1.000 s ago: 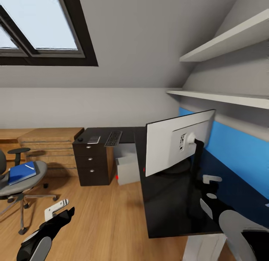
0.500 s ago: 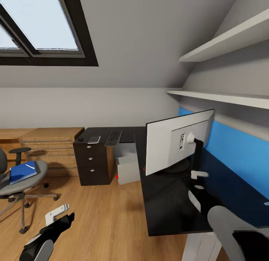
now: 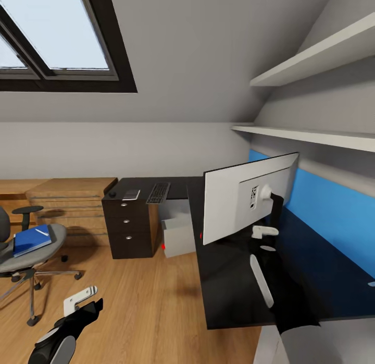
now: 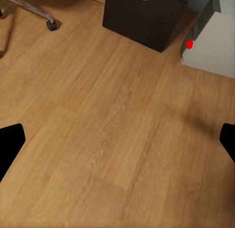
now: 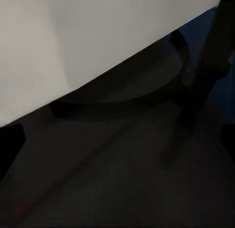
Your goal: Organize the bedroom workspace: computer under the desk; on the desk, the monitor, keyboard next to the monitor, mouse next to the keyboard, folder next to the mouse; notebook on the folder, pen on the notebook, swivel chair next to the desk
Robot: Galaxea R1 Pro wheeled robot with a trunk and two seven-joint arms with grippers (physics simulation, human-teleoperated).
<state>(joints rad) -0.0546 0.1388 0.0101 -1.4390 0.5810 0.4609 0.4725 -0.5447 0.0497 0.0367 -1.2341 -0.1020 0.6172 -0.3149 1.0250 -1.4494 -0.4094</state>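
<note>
The right gripper (image 3: 263,238) is open and empty, just behind the monitor (image 3: 250,197) standing on the bench (image 3: 229,280). The left gripper (image 3: 80,297) is open and empty above the floor (image 4: 107,140), with the folder (image 3: 31,240) on the swivel chair (image 3: 26,257) beyond it

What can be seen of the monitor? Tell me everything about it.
The monitor stands upright on the black desk, its pale grey back panel toward the head camera and the screen face turned away. A round white mount joins the panel to a thin dark stand, which ends in a ring-shaped base resting on the glossy desktop. A small red dot seen beside its lower corner is not part of it. The right gripper reaches near the stand; contact cannot be told.
</note>
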